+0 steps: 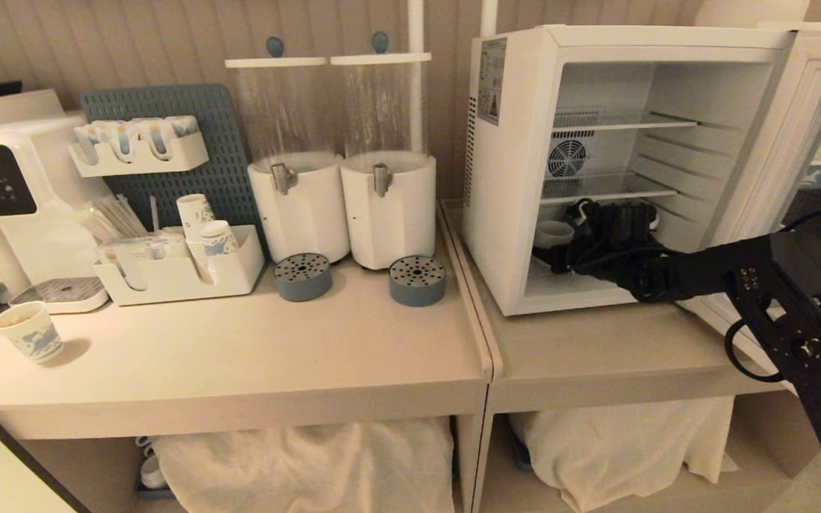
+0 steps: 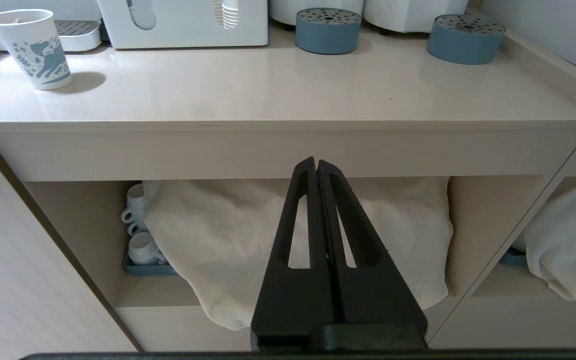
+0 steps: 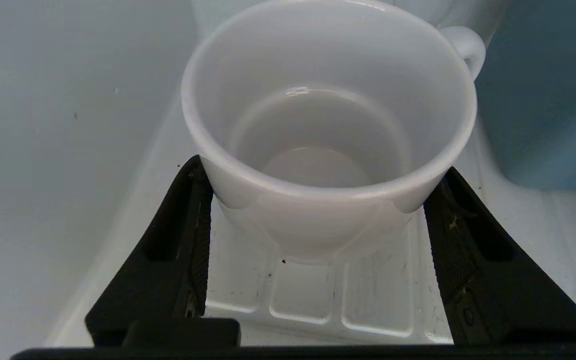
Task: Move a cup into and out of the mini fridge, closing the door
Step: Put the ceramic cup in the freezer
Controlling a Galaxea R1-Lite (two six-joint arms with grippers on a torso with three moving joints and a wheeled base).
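With the door [image 1: 802,135] standing swung wide at the right of the mini fridge [image 1: 517,178], the right gripper [image 3: 318,220] is reached into the bottom compartment below the lower wire shelf; its fingers [image 3: 188,235] are spread, one either side of the cup [image 3: 328,130], close against its lower wall, and whether they press it cannot be told; the cup sits upright and empty on the ribbed floor of the fridge, its handle turned away from the wrist; judged from this, the cup is inside, so the placing half appears done or the retrieval half is at hand, which of the two cannot be settled; bringing the cup out to the tabletop [image 1: 596,349] and shutting the door remain; the left gripper [image 2: 318,172] is parked low before the tabletop edge, fingers pressed together, holding nothing
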